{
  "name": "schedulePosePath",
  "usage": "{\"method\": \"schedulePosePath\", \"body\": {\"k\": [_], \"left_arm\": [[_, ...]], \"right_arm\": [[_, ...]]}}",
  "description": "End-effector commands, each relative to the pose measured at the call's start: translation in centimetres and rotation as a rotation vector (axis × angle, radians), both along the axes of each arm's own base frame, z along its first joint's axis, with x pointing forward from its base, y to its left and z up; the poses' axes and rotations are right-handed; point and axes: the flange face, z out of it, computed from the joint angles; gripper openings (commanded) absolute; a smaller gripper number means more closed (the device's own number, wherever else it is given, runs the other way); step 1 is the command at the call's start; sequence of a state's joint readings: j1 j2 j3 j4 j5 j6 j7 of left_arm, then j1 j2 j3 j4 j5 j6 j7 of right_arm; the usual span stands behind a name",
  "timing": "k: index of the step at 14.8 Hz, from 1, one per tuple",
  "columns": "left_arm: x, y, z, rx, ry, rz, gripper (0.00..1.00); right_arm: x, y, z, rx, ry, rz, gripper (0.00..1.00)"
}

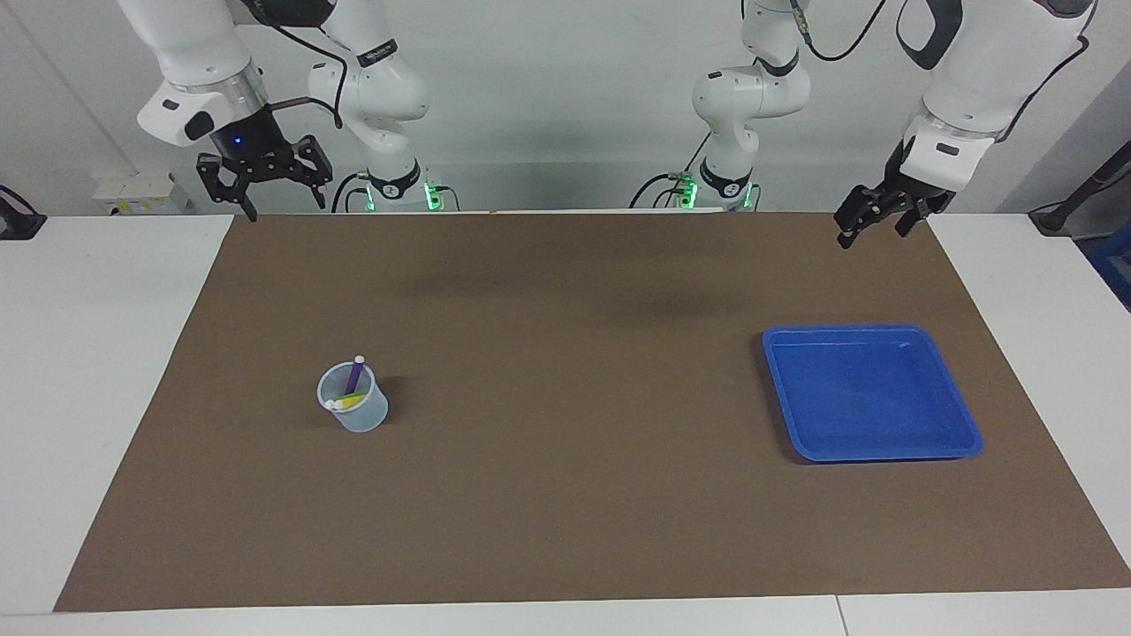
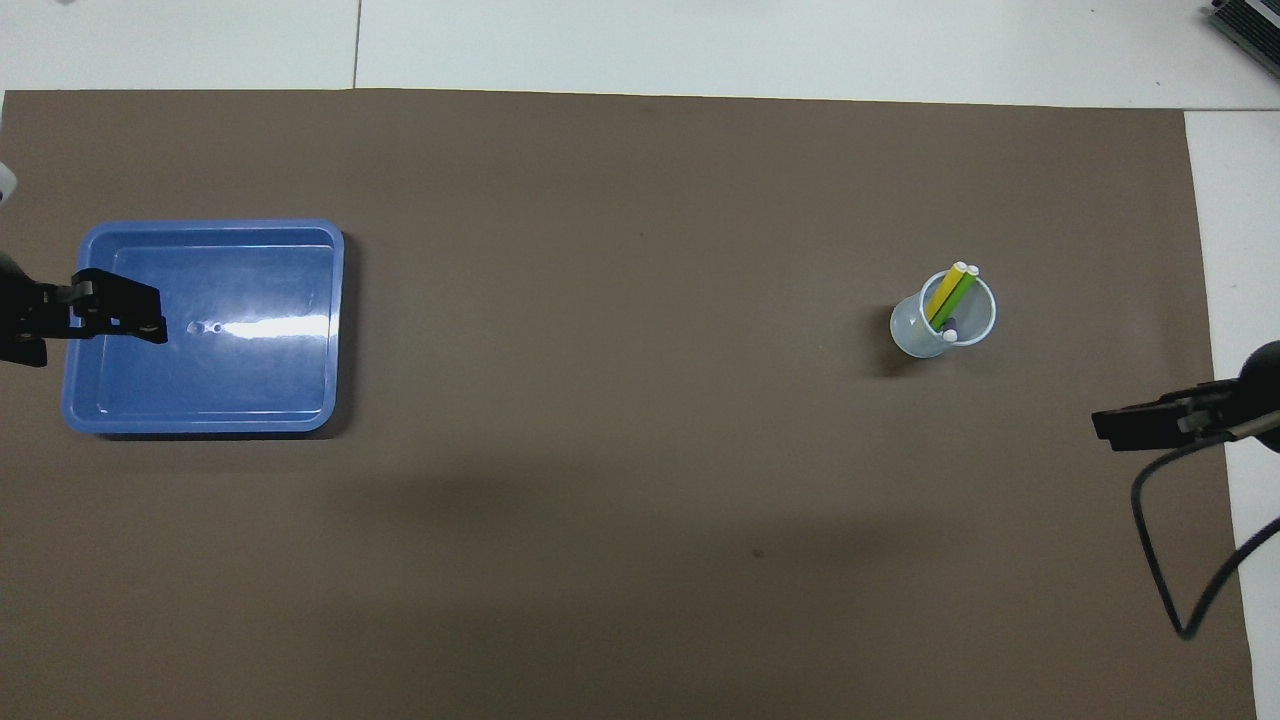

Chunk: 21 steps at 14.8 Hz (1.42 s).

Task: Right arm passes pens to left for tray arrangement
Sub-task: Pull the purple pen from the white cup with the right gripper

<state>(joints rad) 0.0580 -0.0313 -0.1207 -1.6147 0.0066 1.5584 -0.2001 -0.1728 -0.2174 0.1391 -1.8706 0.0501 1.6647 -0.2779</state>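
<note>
Three pens stand in a small translucent cup [image 1: 360,415] [image 2: 912,335] toward the right arm's end of the brown mat: purple [image 1: 355,374] [image 2: 947,328], yellow [image 1: 352,401] [image 2: 942,296] and green [image 2: 957,298]. The blue tray [image 1: 870,397] [image 2: 210,400] lies empty toward the left arm's end. My right gripper [image 1: 287,210] [image 2: 1105,430] is open and empty, raised over its own end of the mat. My left gripper [image 1: 873,231] [image 2: 155,318] is open and empty, raised at its own end; from overhead it overlaps the tray's rim.
A brown mat [image 1: 565,495] [image 2: 640,500] covers most of the white table [image 1: 97,371]. A black cable [image 2: 1160,560] hangs from the right arm. Nothing else lies between the cup and the tray.
</note>
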Motion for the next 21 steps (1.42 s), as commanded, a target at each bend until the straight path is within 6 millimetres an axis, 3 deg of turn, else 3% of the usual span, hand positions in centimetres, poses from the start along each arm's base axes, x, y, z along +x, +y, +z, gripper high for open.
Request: {"method": "schedulePosePath", "body": {"k": [1,8,11,15,16,21], "left_arm": [[-0.2,-0.3,0.1,-0.004,-0.026,-0.007,1.0],[-0.1,-0.2,0.1,-0.002,-0.033,0.058,1.0],[0.0,-0.5,0.1,-0.007,-0.039,0.144,1.0],[-0.2,-1.7,0.0,-0.007,-0.037,0.21,1.0],[-0.2,-1.9,0.0,-0.007,-0.037,0.236,1.0],[-0.8,-4.3,-0.3,-0.004,-0.025,0.22,1.0]], "right_arm": [[1.5,-0.1,-3.4,-0.017,0.007,0.029,1.0],[5.5,1.5,-13.7,-0.095,0.02,0.104,0.99],[6.8,4.3,-17.4,-0.156,0.03,0.179,0.97],[7.7,5.7,-19.6,-0.2,0.018,0.209,0.93],[7.8,7.2,-19.8,-0.205,0.007,0.239,0.92],[8.3,8.4,-20.5,-0.255,-0.029,0.279,0.92]]}}
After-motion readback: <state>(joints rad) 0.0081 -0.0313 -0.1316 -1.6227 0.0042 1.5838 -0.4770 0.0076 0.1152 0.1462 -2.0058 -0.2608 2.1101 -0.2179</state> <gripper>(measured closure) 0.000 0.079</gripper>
